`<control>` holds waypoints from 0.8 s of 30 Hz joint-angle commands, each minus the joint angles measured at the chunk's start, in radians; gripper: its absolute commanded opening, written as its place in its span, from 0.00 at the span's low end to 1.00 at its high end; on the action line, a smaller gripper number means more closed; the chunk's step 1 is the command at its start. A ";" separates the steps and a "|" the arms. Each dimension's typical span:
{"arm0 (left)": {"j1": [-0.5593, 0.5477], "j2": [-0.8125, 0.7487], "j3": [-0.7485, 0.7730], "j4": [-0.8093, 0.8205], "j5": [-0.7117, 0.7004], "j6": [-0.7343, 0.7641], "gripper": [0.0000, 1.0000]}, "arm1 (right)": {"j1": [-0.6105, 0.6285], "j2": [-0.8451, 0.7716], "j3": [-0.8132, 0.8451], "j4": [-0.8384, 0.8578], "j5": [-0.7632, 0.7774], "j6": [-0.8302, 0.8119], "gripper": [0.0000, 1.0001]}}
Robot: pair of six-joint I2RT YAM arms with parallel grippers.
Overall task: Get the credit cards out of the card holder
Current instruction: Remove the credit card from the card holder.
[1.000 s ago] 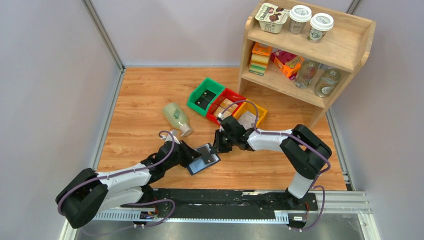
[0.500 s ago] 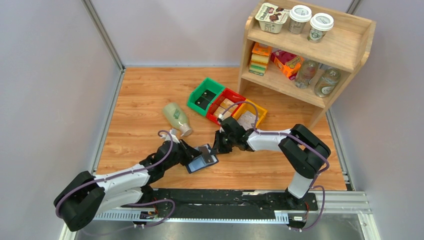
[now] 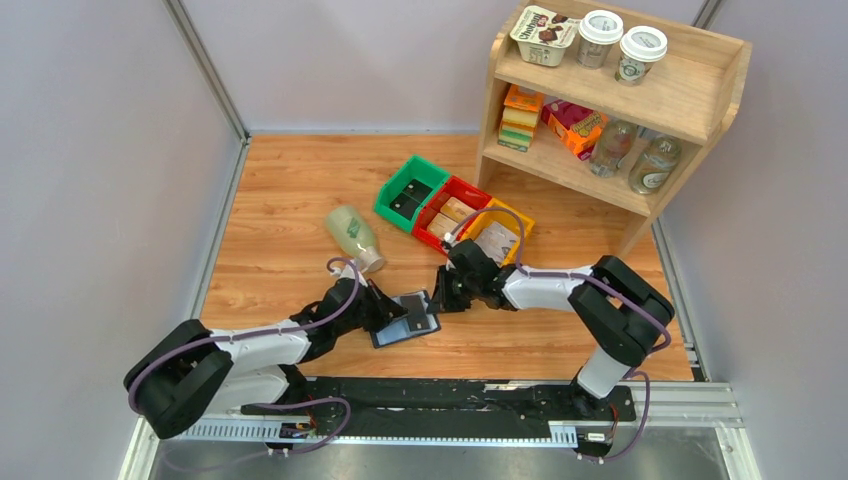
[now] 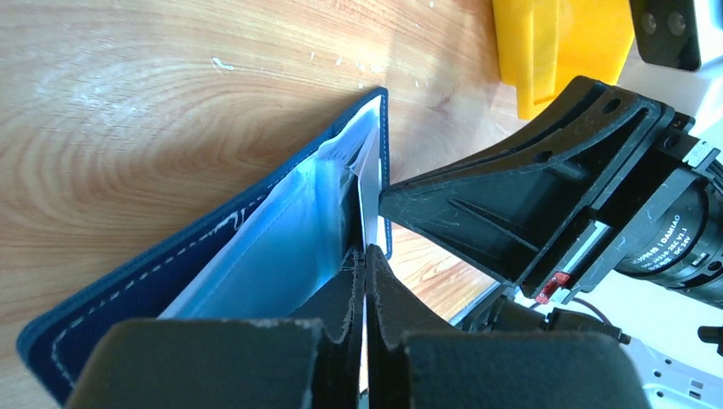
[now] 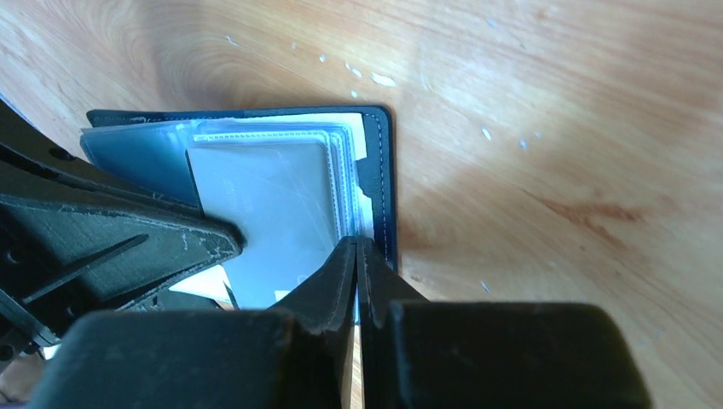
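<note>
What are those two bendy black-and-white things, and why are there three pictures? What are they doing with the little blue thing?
Those are two robot arms bolted to a wooden table. The wide picture comes from a camera high above them. The other two come from small cameras on each arm's wrist, so they show things very close up. Each arm ends in a two-fingered pinching tool. The left tool and the right tool are both squeezed shut on thin edges of an open navy card holder, one from each side. I cannot tell whether they pinch a card or only a clear sleeve. Also on the table are a pale green bottle lying on its side and green, red and yellow bins. A wooden shelf with snacks and cups stands at the back right.
</note>
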 commanded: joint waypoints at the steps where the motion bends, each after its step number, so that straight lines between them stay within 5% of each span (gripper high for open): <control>1: 0.014 0.044 0.032 0.062 0.053 0.042 0.00 | 0.006 -0.086 -0.050 -0.035 0.060 -0.007 0.08; 8: 0.023 0.122 0.029 0.121 0.099 0.053 0.00 | 0.003 -0.124 -0.047 0.093 -0.015 -0.013 0.18; 24: 0.035 0.004 -0.039 0.016 0.061 -0.007 0.00 | -0.034 -0.003 -0.148 0.178 -0.044 0.027 0.13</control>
